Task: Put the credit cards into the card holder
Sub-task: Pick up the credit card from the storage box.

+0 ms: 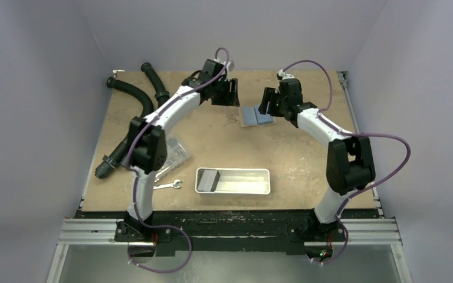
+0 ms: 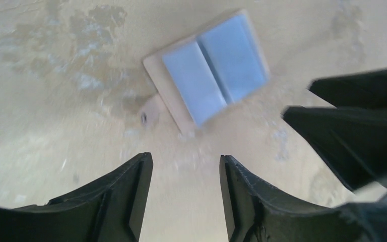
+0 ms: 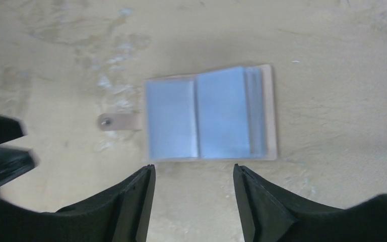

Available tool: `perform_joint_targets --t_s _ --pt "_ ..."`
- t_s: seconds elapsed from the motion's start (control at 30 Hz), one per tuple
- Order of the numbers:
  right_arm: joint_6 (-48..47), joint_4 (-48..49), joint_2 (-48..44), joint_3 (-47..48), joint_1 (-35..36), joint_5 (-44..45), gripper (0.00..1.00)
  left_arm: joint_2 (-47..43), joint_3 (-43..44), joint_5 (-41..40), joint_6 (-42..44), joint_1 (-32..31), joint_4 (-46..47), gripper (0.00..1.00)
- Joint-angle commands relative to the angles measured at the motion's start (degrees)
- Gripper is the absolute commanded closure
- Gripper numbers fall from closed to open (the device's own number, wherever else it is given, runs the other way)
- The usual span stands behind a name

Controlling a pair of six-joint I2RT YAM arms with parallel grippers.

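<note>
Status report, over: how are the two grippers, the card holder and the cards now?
Left gripper and right gripper open, empty. Card holder lies open, flat, near both. Cards in tray. Nothing in the way.

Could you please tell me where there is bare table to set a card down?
Bare tabletop lies between the card holder and the tray, and right of the tray. The left side is crowded: hoses, clear box, wrench.

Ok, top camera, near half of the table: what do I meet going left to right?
black hose → silver wrench → dark grey card, at the left end of the white tray. The clear plastic beside the wrench overlaps it, so I left it out.
</note>
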Motion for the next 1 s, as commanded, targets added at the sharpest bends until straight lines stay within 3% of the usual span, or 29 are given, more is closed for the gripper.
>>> perform_joint_targets --t_s 0.0,0.23,0.43,0.57,0.73,0.83,0.97 --pt "-1.3 -2.5 -7.5 -3.4 4.4 1.8 0.33 -19.0 -12.3 -1.0 4.7 0.2 0.6 0.43" --pt "-1.6 -6.6 -20.4 -12.4 8.6 -5.8 0.26 -42.1 -39.0 0.9 4.9 0.1 3.3 0.35" --pt "6.2 -11.5 -33.9 -17.8 14.2 -15.3 0.23 -54.3 -52.6 -1.1 5.1 0.1 3.3 0.32" --pt "19.4 -5.4 -38.8 -25.1 22.7 -20.3 0.2 -55.6 -55.0 -2.8 5.9 0.1 4.2 0.31" --pt "34.2 -0.3 -37.9 -29.4 36.2 -11.1 0.21 -56.1 -53.6 -8.9 7.2 0.1 5.6 0.3" --pt "40.2 7.3 -35.0 -32.5 39.7 -7.1 0.22 -55.8 -52.5 -11.5 8.1 0.2 6.8 0.29" --pt "41.4 12.8 -28.8 -32.9 40.7 -4.2 0.28 -55.8 -52.9 -11.8 9.1 0.3 8.0 0.29"
